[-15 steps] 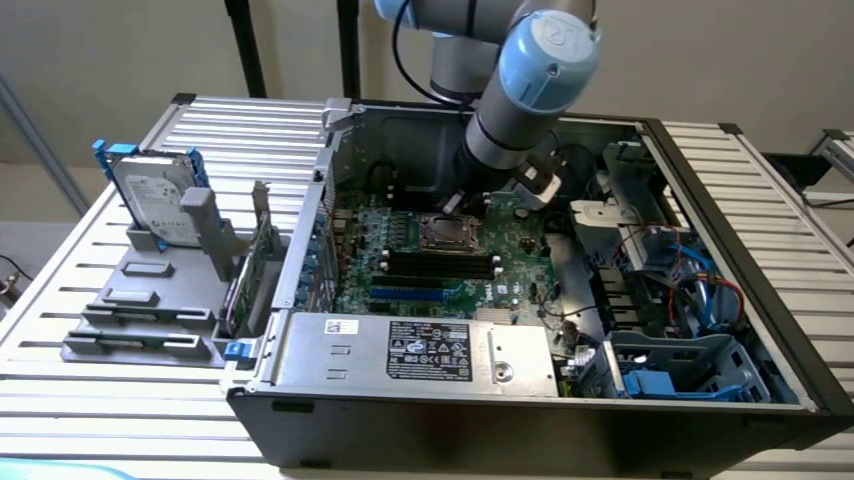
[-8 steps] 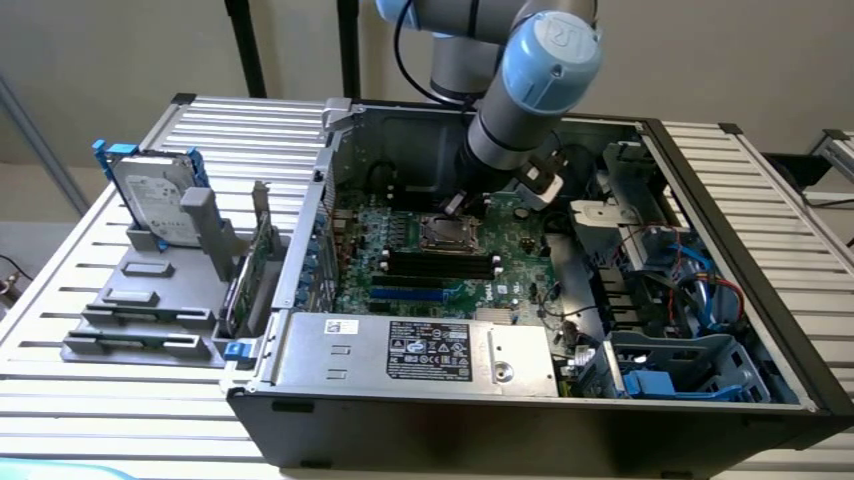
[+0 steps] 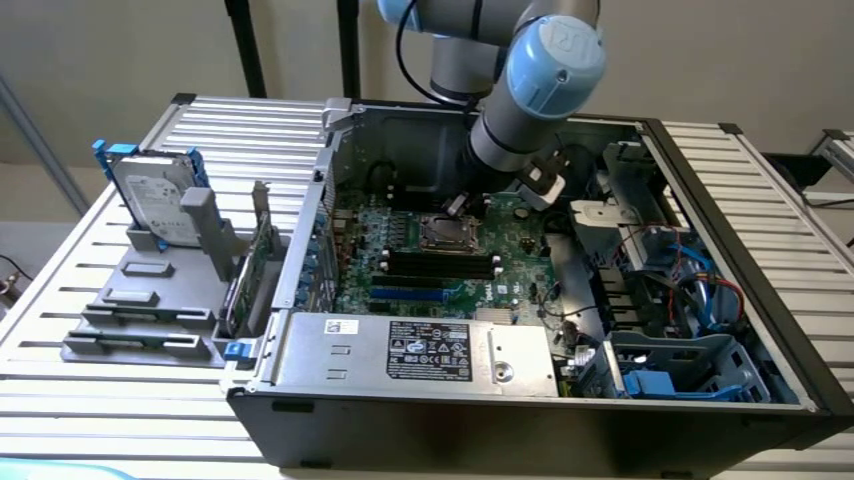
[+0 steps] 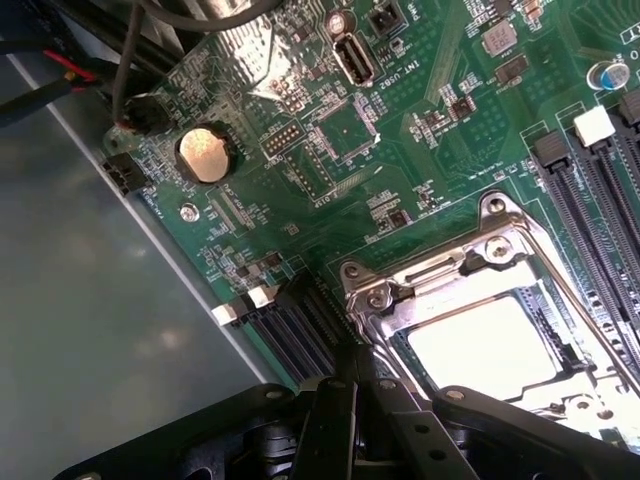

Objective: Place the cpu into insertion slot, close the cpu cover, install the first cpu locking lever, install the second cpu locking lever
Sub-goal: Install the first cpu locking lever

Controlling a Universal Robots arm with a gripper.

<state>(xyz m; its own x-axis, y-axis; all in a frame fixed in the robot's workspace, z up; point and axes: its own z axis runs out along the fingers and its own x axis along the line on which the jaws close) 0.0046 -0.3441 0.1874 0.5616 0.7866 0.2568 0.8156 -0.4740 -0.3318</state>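
The arm reached down into the open computer case [image 3: 534, 400], which lay on its side on a slatted metal table [image 3: 80, 400] so that the green motherboard [image 3: 441, 270] faced up and could be worked on from above. The gripper [image 4: 372, 400] hung just above the board beside the insertion slot [image 3: 447, 233], its dark body crossing the near edge of the socket in the wrist view; whether its jaws stood wide or narrow I could not tell, since only the black housing showed and no fingertip was clear. Nothing appeared to be held. The cpu [image 4: 485, 345] sat inside the slot as a pale, bright square, lying flat, so I judged step 1 done. The cpu cover [image 4: 470, 270] lay down around it, its silvery frame bordering the chip on the visible sides and its square opening leaving the chip's top exposed, which would suit a heat sink pressing on it later. Whether either of the 2 locking levers was latched I could not make out. Long black memory slots [image 4: 590, 200] ran just beside the socket, and a round coin battery [image 4: 205, 155] sat well apart from it. The gripper's closeness to the frame suggested work on the cover or a lever.
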